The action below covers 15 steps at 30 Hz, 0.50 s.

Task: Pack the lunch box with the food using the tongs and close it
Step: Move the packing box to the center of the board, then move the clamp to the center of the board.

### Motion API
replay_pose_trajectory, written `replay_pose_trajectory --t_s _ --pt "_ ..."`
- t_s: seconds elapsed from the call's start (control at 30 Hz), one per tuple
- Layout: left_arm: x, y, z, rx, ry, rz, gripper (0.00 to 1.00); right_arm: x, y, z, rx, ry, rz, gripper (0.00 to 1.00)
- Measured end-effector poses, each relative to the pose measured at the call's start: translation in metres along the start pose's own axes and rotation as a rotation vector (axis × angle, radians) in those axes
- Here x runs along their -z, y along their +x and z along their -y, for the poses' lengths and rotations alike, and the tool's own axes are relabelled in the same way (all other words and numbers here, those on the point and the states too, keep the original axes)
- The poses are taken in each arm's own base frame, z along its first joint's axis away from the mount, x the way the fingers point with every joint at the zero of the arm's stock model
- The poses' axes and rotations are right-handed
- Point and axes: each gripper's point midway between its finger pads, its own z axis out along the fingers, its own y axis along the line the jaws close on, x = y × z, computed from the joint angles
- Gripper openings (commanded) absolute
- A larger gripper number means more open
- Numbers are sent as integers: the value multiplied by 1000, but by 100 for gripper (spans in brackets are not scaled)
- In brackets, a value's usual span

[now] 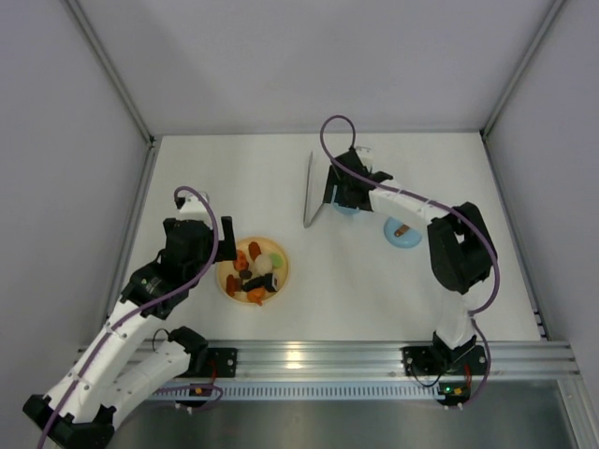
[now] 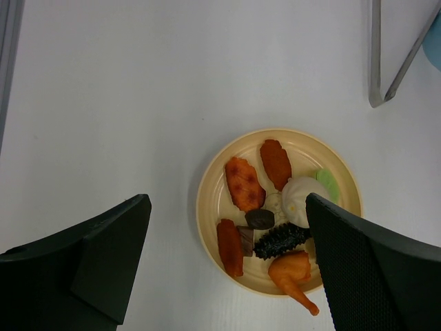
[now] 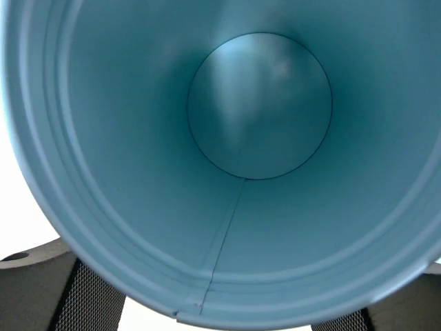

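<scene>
The food, several small toy pieces, lies on a yellow plate, also seen at the left in the top view (food, plate). My left gripper hangs open above the plate's left part with nothing between its jaws. My right gripper stands over the light blue lunch box. Its wrist view looks straight into the empty lunch box, with the fingers outside it on either side; I cannot tell whether they touch it. The tongs lie just left of it.
The round blue lid with a brown handle lies flat, right of the lunch box. The tongs and an edge of the lunch box show at the top right of the left wrist view. Grey walls enclose the white table.
</scene>
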Motion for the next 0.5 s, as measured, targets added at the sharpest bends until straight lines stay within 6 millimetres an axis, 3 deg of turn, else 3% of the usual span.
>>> replay_pose_trajectory --t_s 0.27,0.5 --pt "0 1 2 0 11 -3 99 2 7 -10 -36 -30 -24 80" --pt "0 1 2 0 14 -4 99 5 29 -38 -76 -50 -46 79"
